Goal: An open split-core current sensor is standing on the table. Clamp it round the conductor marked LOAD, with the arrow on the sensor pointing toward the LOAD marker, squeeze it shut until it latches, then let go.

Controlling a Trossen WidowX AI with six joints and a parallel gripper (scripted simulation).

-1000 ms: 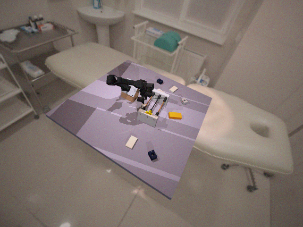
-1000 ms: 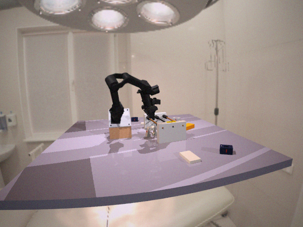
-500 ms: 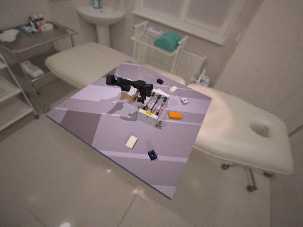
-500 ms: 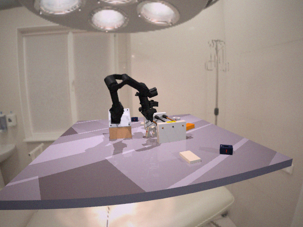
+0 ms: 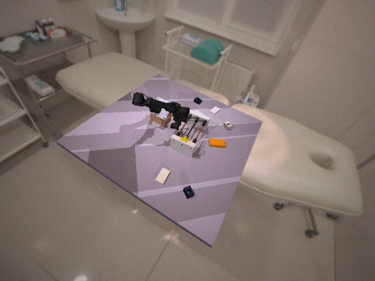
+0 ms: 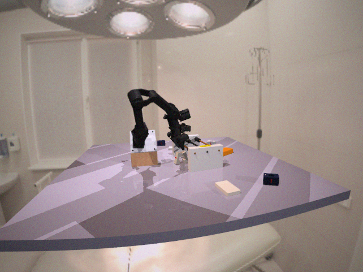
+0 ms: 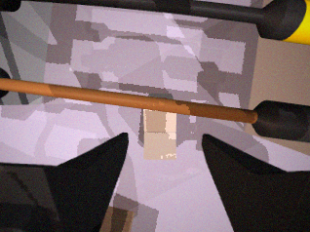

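Note:
The open sensor, pale beige, stands low beside the conductor rack; in the top view the arm and rack hide it. Its arrow cannot be read. The LOAD conductor is the black middle cable, with a yellow label at one end. An orange-brown conductor crosses the wrist view just beyond the sensor's visible part. My gripper is partly open and empty, pointing down over the sensor, which shows between the fingertips without visible contact.
The rack's white end plate stands close to the gripper. An orange block lies beside the rack. A cream block and a dark blue block lie farther out. Several small blocks lie behind.

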